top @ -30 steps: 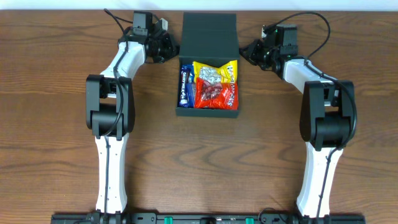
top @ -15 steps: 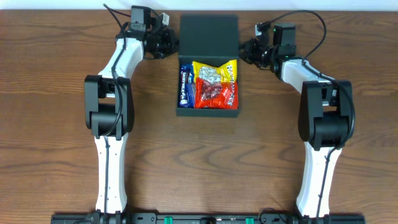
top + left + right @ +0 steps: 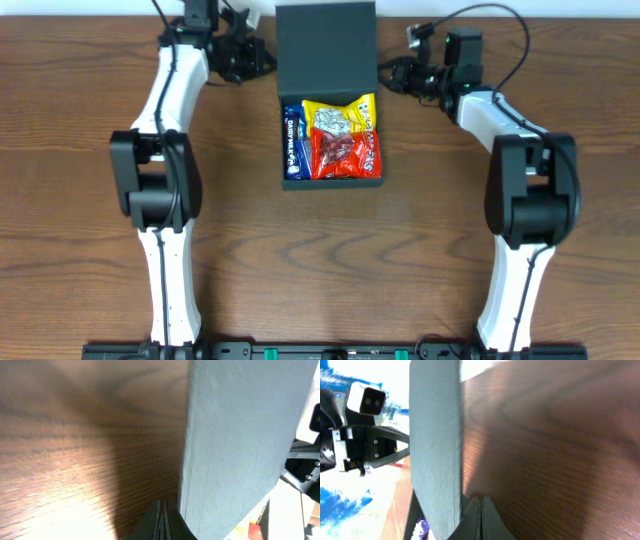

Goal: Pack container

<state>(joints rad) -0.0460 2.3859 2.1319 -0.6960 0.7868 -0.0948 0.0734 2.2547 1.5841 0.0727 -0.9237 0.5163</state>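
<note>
The container is a dark green-black square box at the table's middle back, its flap lid raised and tilted. Inside lie a blue packet, a yellow packet and a red packet. My left gripper is shut, its tip at the lid's left edge; the left wrist view shows the shut fingers beside the lid. My right gripper is shut, its tip at the lid's right edge; the right wrist view shows the shut fingers beside the lid.
The wooden table stretches in front of the box. The table's back edge lies just behind both grippers. The left arm's links and the right arm's links stand on either side of the box.
Both grippers have moved toward the back of the table. The lid has swung up from lying flat behind the box and now stands taller and tilted.
</note>
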